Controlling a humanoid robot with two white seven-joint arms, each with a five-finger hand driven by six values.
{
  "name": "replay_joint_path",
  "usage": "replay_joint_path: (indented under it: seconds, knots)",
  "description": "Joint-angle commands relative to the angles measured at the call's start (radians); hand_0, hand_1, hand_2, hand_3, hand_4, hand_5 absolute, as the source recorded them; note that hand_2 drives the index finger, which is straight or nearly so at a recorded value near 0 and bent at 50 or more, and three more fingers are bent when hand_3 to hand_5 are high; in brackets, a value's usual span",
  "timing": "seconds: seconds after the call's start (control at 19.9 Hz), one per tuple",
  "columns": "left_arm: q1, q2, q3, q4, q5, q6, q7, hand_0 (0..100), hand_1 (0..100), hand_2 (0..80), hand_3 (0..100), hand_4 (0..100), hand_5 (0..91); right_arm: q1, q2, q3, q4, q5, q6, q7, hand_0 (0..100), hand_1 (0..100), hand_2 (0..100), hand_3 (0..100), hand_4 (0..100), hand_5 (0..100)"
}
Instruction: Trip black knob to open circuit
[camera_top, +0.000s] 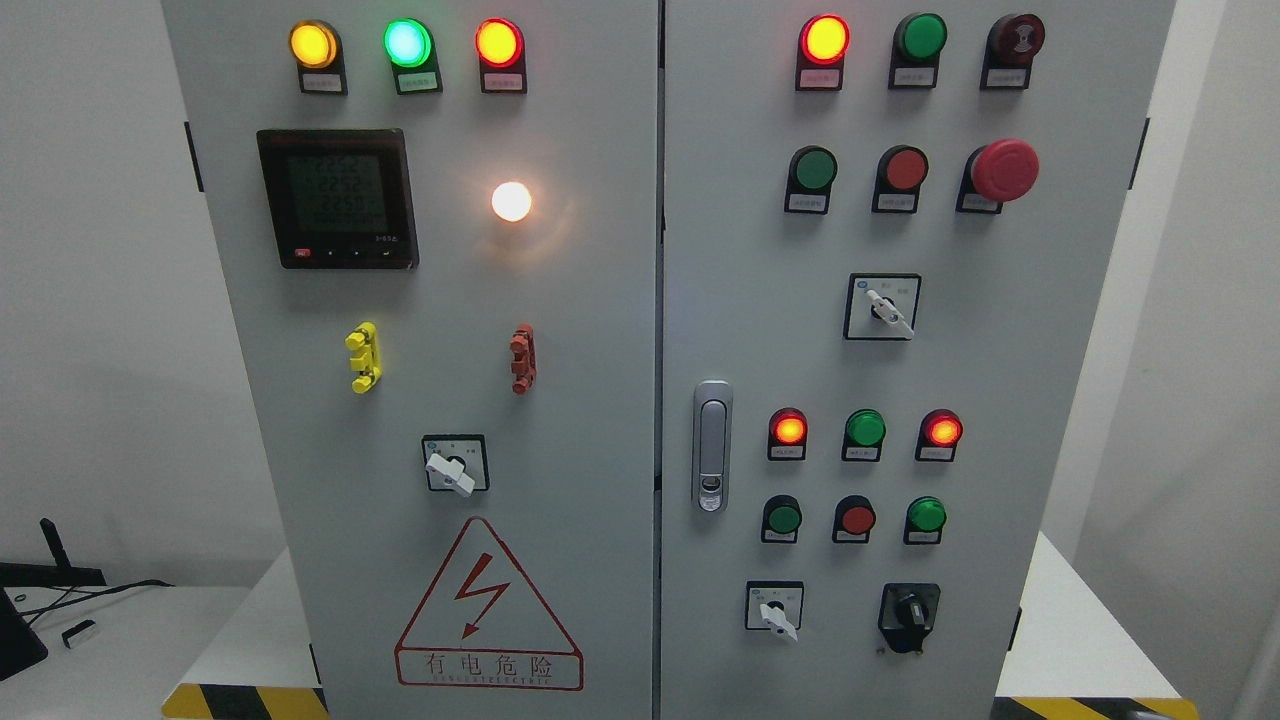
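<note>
Grey sheet metal fills the head view: a two-door electrical cabinet (600, 300) is seen from the front, with the seam between its doors just right of the middle. Neither robot hand is seen anywhere in this view, so whether the fingers are apart or together cannot be told.

The black knob (910, 610) is found at the lower right of the right door, mounted on a black plate, with its grip standing roughly upright. Just to its left a white-handled selector switch (775, 612) is set, its handle pointing down and to the right. Above these two, a row of three small buttons is placed, and above that a row of three indicator lamps, of which the outer two glow red. A silver door latch (712, 445) is fitted at the left edge of the right door. Higher up, a red mushroom button (1003, 170) is seen near the right edge, with a lit red lamp (825, 39) at the top.

On the left door, a digital meter (337, 198) with a dark display is mounted at the upper left, and a glowing white lamp (511, 201) lies to its right. A yellow lamp, a green lamp and a red lamp are lit along the top. A red-outlined warning triangle (487, 605) with a lightning bolt is printed near the bottom.
</note>
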Motion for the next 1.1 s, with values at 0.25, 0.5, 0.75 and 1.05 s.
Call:
replay_joint_path:
  seconds: [0.25, 0.5, 0.75, 1.05]
  knots:
    - [0.000, 0.000, 0.000, 0.000, -0.031, 0.001, 0.001, 12, 39, 0.0, 0, 0, 0.0, -0.101, -0.019, 0.179, 0.047, 0.007, 0.033, -0.066, 26, 64, 38, 100, 100, 96]
    - [0.000, 0.000, 0.000, 0.000, -0.031, 0.001, 0.001, 12, 39, 0.0, 0, 0, 0.0, -0.103, -0.018, 0.211, 0.073, 0.048, 0.031, -0.083, 28, 70, 40, 100, 100, 96]
    - [0.000, -0.001, 0.000, 0.000, -0.031, 0.001, 0.001, 12, 39, 0.0, 0, 0, 0.0, -0.120, -0.016, 0.233, 0.106, 0.064, 0.030, -0.085, 27, 69, 43, 100, 100, 96]
    - [0.000, 0.000, 0.000, 0.000, -0.031, 0.001, 0.001, 12, 39, 0.0, 0, 0, 0.0, -0.176, -0.013, 0.265, 0.179, 0.071, 0.030, -0.100, 28, 67, 44, 100, 100, 96]
